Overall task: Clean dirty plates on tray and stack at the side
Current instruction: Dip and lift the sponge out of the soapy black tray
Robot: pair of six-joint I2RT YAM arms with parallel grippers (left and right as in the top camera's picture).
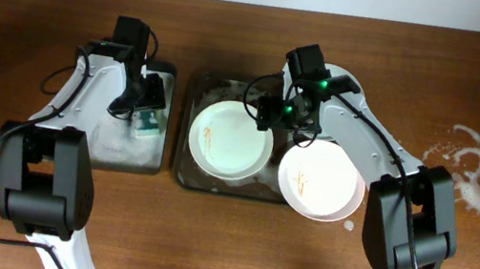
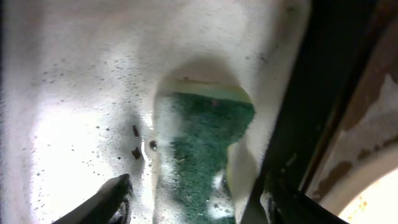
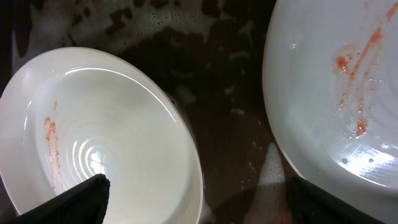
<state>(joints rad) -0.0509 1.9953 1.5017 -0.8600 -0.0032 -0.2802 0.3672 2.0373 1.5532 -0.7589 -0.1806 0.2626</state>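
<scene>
Left gripper (image 2: 196,205) jaws stood spread over the green sponge (image 2: 208,137), pinching nothing; foam (image 2: 74,93) hid most of the narrow tray (image 1: 154,162). Right gripper (image 3: 193,199) jaws were wide apart and empty above the tray (image 1: 184,159). Three smeared plates lay there: mint plate (image 1: 229,142) inside, white plate (image 1: 321,184) overhanging the right rim, another mostly hidden under the arm.

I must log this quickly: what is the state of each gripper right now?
Left gripper: open, over the sponge, holding nothing.
Right gripper: open, over the gap between two plates, holding nothing.
</scene>
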